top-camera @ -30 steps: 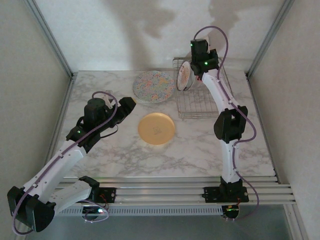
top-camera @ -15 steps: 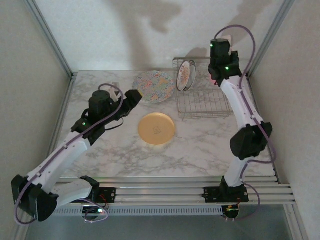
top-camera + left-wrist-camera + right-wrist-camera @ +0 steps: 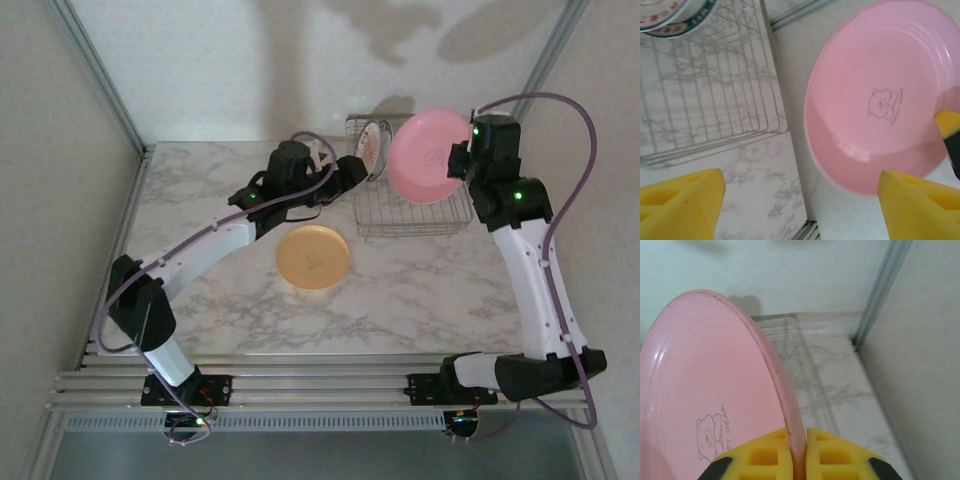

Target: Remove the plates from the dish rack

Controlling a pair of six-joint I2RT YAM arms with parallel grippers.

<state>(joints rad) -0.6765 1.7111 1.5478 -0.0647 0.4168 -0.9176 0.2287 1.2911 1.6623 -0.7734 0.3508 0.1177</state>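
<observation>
Pink plate [image 3: 875, 95] tight in right gripper [image 3: 799, 437] by dish rack [image 3: 715, 95]; left gripper [image 3: 800, 202] wide, empty

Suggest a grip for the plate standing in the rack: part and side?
Probably the upper rim of the plate, pinched from above, a finger on each face. It leans on edge in the far left corner of the dish rack, whose wire walls screen its lower part.

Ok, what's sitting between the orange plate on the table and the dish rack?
Nothing. In the top view, the strip of marble table between the orange plate and the dish rack is bare.
</observation>
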